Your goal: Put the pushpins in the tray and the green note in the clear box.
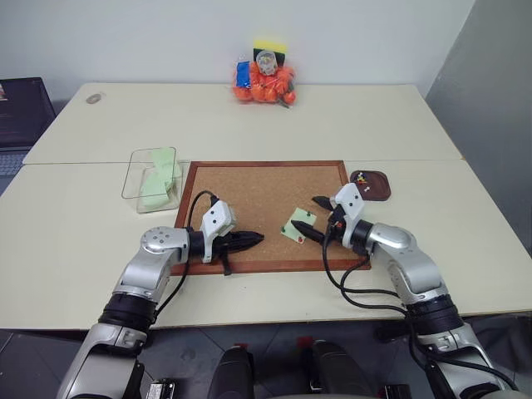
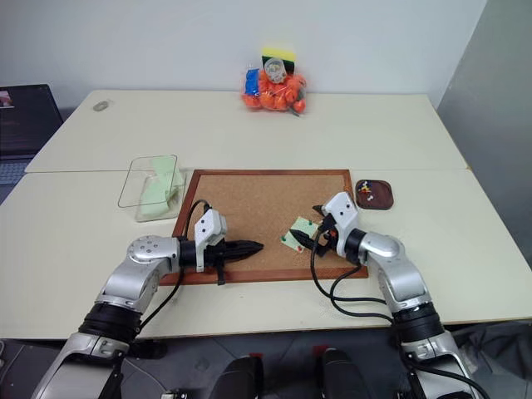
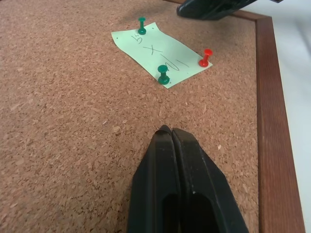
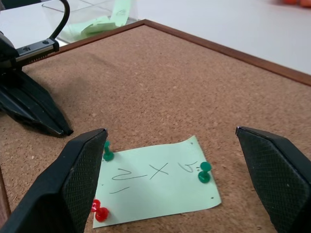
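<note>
While the green note [image 4: 158, 182] lies pinned on the corkboard [image 1: 249, 187] by two green pushpins [image 4: 204, 171] and one red, the right tool [image 4: 170, 179] stands wide around it. The left tool [image 3: 177, 187] is closed and empty nearby. The clear box [image 1: 154, 179] and the tray [image 1: 371, 184] flank the board on the counter [image 1: 75, 216].

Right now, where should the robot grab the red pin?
Probably by its head, from above. The red pin stands stuck through a corner of the note into the corkboard, so only the head is free. The open right gripper is nearest.
</note>
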`<state>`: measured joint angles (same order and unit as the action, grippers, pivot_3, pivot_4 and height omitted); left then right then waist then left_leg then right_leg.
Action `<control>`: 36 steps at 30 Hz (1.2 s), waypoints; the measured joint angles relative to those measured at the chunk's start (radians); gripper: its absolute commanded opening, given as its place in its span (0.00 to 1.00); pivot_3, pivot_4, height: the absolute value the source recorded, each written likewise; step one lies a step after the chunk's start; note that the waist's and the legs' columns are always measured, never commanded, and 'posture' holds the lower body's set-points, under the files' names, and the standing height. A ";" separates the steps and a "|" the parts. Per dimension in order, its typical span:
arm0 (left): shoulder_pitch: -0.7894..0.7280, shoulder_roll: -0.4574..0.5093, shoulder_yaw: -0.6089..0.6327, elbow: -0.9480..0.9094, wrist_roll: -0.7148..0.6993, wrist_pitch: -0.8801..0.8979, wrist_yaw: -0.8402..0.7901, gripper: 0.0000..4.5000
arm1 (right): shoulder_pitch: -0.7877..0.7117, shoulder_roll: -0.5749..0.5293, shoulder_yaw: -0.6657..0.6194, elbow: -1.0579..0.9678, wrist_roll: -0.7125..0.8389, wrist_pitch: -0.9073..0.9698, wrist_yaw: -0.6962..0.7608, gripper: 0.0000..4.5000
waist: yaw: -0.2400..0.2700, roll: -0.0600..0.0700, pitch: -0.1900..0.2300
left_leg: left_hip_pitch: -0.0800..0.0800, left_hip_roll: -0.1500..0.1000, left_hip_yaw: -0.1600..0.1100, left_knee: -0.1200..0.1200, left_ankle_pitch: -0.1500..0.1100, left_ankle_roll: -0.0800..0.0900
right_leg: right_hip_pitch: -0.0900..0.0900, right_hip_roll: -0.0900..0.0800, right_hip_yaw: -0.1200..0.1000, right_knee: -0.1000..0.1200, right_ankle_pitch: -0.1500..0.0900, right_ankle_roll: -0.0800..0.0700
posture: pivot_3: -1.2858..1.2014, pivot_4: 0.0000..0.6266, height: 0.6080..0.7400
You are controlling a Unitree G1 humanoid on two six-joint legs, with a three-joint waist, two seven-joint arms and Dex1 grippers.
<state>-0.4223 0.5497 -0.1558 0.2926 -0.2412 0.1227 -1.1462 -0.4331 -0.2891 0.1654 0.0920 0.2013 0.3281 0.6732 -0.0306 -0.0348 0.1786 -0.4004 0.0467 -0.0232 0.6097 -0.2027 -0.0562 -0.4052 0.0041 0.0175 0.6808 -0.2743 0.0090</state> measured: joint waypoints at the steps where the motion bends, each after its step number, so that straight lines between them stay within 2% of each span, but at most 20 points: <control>1: 0.003 -0.002 0.001 0.002 0.002 -0.009 0.001 0.01 | -0.007 0.004 0.000 0.021 -0.004 -0.001 -0.004 1.00 | 0.000 0.000 0.000 | 0.000 0.000 0.000 0.000 0.000 0.000 | 0.000 0.000 0.000 0.000 0.000 0.000 | 0.52 0.24 1.00; 6: 0.008 -0.006 0.005 0.003 0.004 -0.022 0.001 0.01 | -0.032 0.040 -0.007 0.107 -0.005 -0.007 -0.025 1.00 | 0.000 0.000 0.000 | 0.000 0.000 0.000 0.000 0.000 0.000 | 0.000 0.000 0.000 0.000 0.000 0.000 | 0.52 0.24 1.00; 8: 0.008 -0.006 0.006 0.003 0.004 -0.021 0.002 0.00 | -0.042 0.042 -0.008 0.132 -0.006 -0.013 -0.025 0.92 | -0.001 0.000 0.000 | 0.000 0.000 0.000 0.000 0.000 0.000 | 0.000 0.000 0.000 0.000 0.000 0.000 | 0.52 0.24 1.00; 9: 0.008 -0.006 0.007 0.003 0.004 -0.021 0.002 0.00 | -0.048 0.042 -0.008 0.140 -0.006 -0.018 -0.025 0.91 | -0.001 0.000 0.000 | 0.000 0.000 0.000 0.000 0.000 0.000 | 0.000 0.000 0.000 0.000 0.000 0.000 | 0.52 0.24 1.00; 23: 0.005 -0.006 0.010 0.003 0.004 -0.015 0.002 0.00 | -0.072 0.067 -0.016 0.221 -0.036 -0.102 -0.025 0.28 | -0.001 0.001 0.000 | 0.000 0.000 0.000 0.000 0.000 0.000 | 0.000 0.000 0.000 0.000 0.000 0.000 | 0.52 0.24 1.00; 30: -0.002 -0.006 0.010 0.011 0.004 -0.014 -0.003 0.00 | -0.072 0.065 -0.020 0.226 -0.046 -0.116 -0.025 0.01 | 0.000 0.001 0.000 | 0.000 0.000 0.000 0.000 0.000 0.000 | 0.000 0.000 0.000 0.000 0.000 0.000 | 0.52 0.24 1.00; 36: -0.005 -0.005 0.008 0.013 0.004 -0.006 -0.005 0.00 | -0.072 0.069 -0.024 0.227 -0.062 -0.124 -0.028 0.00 | 0.000 0.001 -0.001 | 0.000 0.000 0.000 0.000 0.000 0.000 | 0.000 0.000 0.000 0.001 0.000 0.000 | 0.52 0.24 1.00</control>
<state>-0.4274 0.5443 -0.1476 0.3056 -0.2374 0.1163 -1.1510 -0.5052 -0.2198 0.1418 0.3193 0.1395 0.2039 0.6451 -0.0310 -0.0341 0.1781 -0.4000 0.0467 -0.0233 0.6097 -0.2027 -0.0562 -0.4049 0.0041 0.0175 0.6814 -0.2742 0.0091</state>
